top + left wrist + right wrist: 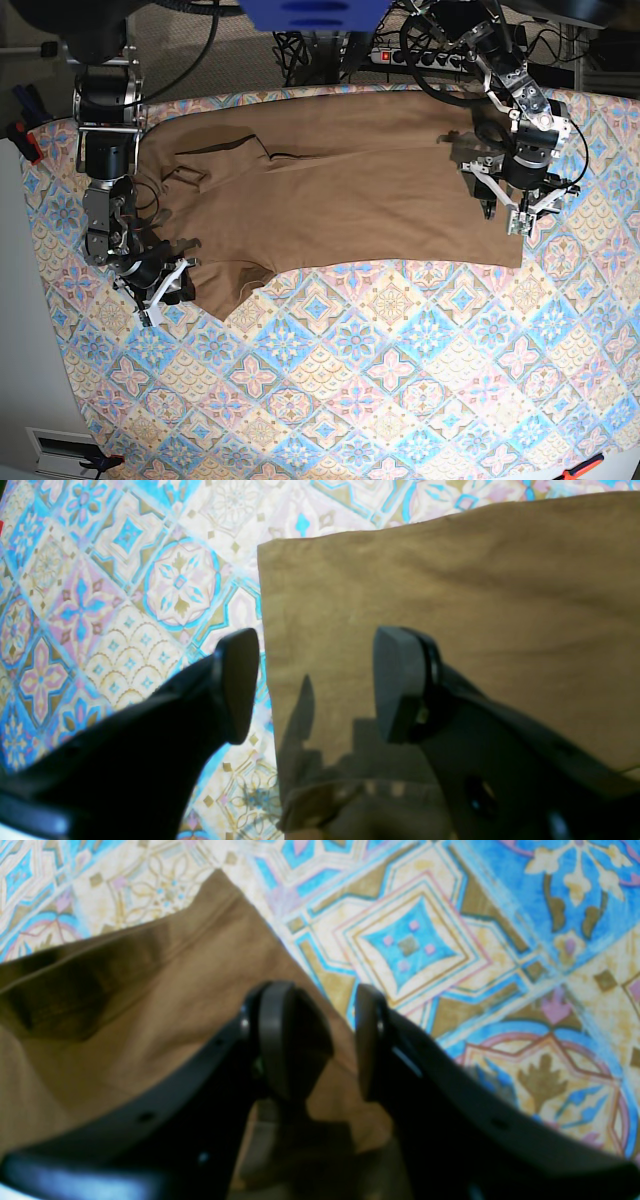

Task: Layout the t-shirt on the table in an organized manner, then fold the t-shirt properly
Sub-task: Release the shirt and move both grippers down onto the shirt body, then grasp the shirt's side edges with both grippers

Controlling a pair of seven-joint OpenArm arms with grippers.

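on the bench (400,400): the t-shirt (340,190) lies across the upper half of the base frame, hem at right, collar and sleeves at left
progress: mostly spread flat; the sleeve at lower left is bunched, so layout seems nearly done and no fold looks made yet
left claw (315,685): spread, straddling the hem corner, pinching nothing
right claw (345,1040): spread apart over the sleeve edge at lower left of the base frame, nothing held
cloth: soft tan-brown cotton, matte, shallow creases, straight stitched hem
bench cover: smooth pastel diamond tiles with floral motifs
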